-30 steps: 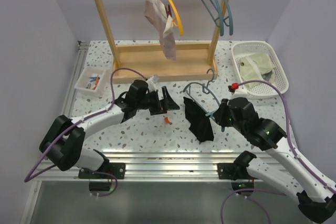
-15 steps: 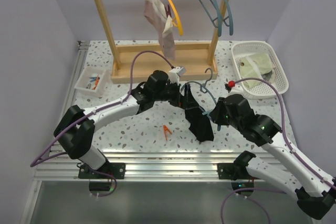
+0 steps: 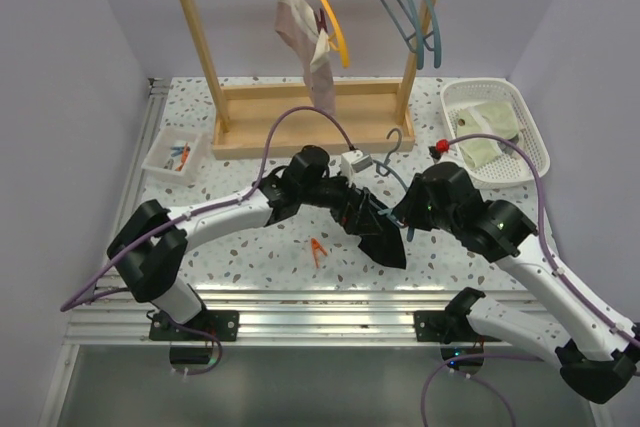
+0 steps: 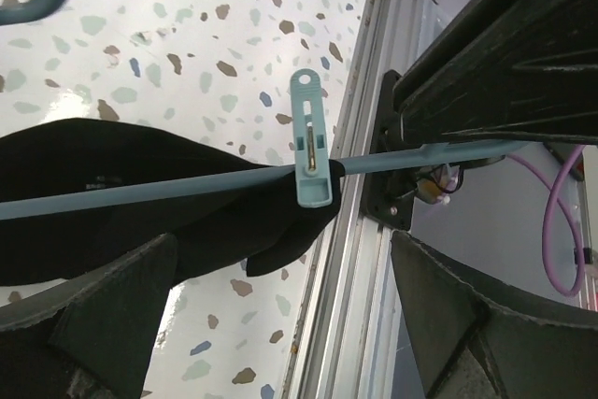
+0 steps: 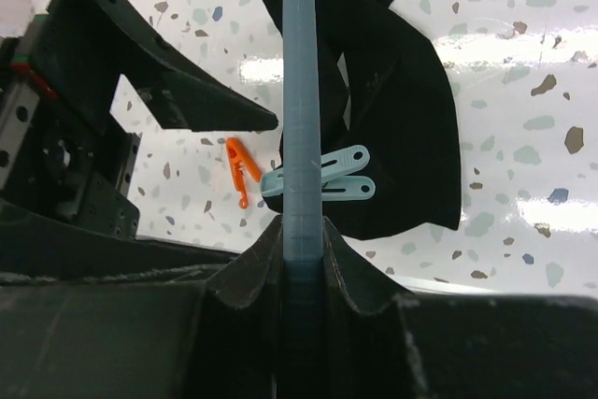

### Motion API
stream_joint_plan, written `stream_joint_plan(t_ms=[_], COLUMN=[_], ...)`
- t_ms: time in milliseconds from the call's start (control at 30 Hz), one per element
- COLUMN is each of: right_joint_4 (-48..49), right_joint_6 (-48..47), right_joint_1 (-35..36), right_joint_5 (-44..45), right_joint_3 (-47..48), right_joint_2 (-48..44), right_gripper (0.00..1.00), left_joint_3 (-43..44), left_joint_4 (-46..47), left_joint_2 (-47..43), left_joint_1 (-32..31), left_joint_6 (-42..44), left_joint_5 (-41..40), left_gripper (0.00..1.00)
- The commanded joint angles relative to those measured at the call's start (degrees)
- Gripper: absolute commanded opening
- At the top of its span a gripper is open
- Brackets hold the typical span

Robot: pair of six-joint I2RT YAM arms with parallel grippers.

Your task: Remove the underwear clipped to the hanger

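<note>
Speckled table (image 3: 250,247), from above: pink underwear (image 3: 318,72) hangs clipped to an orange hanger (image 3: 341,37) on the wooden rack (image 3: 300,107). Black underwear (image 3: 385,242) hangs over the table between both arms, clipped to a teal hanger (image 3: 397,133), with an orange clip (image 3: 317,249) near it.

Left wrist: the left jaws stand spread on either side of the teal hanger's bar, where a blue clip (image 4: 311,151) pinches the black underwear.

Right wrist: the right jaws are pressed onto the teal hanger's bar, just short of the blue clip and the black underwear.
</note>
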Motion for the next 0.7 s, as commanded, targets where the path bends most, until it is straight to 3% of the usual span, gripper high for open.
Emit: stream_joint_plan(t_ms=[0, 100, 200, 233, 300, 333, 467, 667], right_joint_4=[-0.4, -0.2, -0.9, -1.1, -1.7, -2.1, -3.5, -6.0], right_joint_6=[3.3, 3.9, 3.8, 3.7, 3.6, 3.6, 3.4, 2.6], right_joint_1=[0.0, 0.0, 0.0, 0.0, 0.0, 0.0, 0.0, 0.0], right_joint_5=[-0.3, -0.6, 0.1, 0.2, 0.7, 0.7, 1.5, 4.5], right_joint_3=[2.4, 2.2, 2.3, 2.3, 2.1, 1.9, 1.0, 0.4], right_joint_2=[0.0, 0.2, -0.1, -0.2, -0.6, -0.8, -1.9, -3.5], right_gripper=[0.00, 0.00, 0.00, 0.00, 0.00, 0.00, 0.00, 0.00], left_joint_3=[2.3, 4.8, 5.9, 6.3, 6.6, 6.4, 3.5, 0.5], left_joint_4=[2.9, 1.9, 1.0, 0.2, -2.3, -3.0, -4.1, -4.6], left_joint_2=[2.0, 4.5, 6.3, 6.5, 6.2, 5.8, 2.7, 2.8], left_joint_1=[-2.6, -4.2, -4.4, -4.4, -4.4, -4.4, -3.1, 3.7], left_joint_6=[3.4, 3.3, 2.8, 3.0, 3.7, 4.3, 4.8, 4.2], left_joint_5=[1.0, -1.5, -3.2, -3.8, -6.9, -8.8, -15.1, -13.7], left_gripper=[0.99, 0.97, 0.76, 0.52, 0.23, 0.00, 0.00, 0.00])
